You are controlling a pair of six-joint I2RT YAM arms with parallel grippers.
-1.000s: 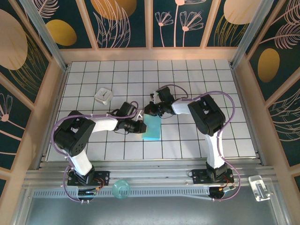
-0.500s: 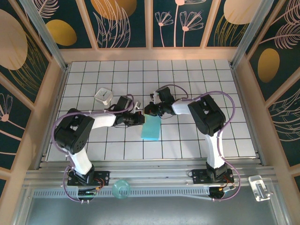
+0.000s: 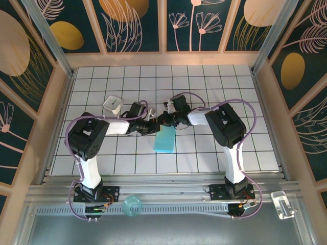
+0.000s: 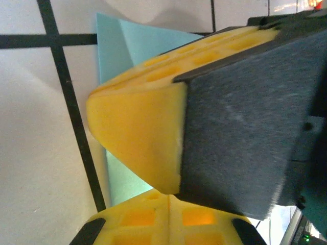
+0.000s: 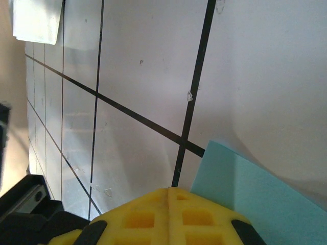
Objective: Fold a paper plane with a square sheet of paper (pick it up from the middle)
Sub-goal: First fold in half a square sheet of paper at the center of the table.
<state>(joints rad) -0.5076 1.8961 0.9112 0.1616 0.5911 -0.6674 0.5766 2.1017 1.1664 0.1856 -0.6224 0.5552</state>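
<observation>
The light-blue sheet of paper (image 3: 164, 139) lies folded into a narrow oblong on the gridded table (image 3: 214, 92), near the middle. Both grippers meet at its far end. My left gripper (image 3: 153, 127) is shut, tips low at the paper's far left corner; in the left wrist view its yellow fingertips (image 4: 168, 196) touch each other, with the paper (image 4: 115, 56) behind them. My right gripper (image 3: 164, 121) is shut too, its tips (image 5: 168, 191) resting on the table beside the paper's corner (image 5: 255, 199). I see no paper between either pair of fingers.
A small white block (image 3: 113, 104) stands behind the left arm, also visible in the right wrist view (image 5: 38, 20). The right gripper's yellow finger (image 4: 138, 138) is close in front of the left wrist camera. Wooden walls border the table.
My left gripper has shut and moved away from me to the paper's far corner, next to the right gripper. The right gripper and the paper have barely moved.
</observation>
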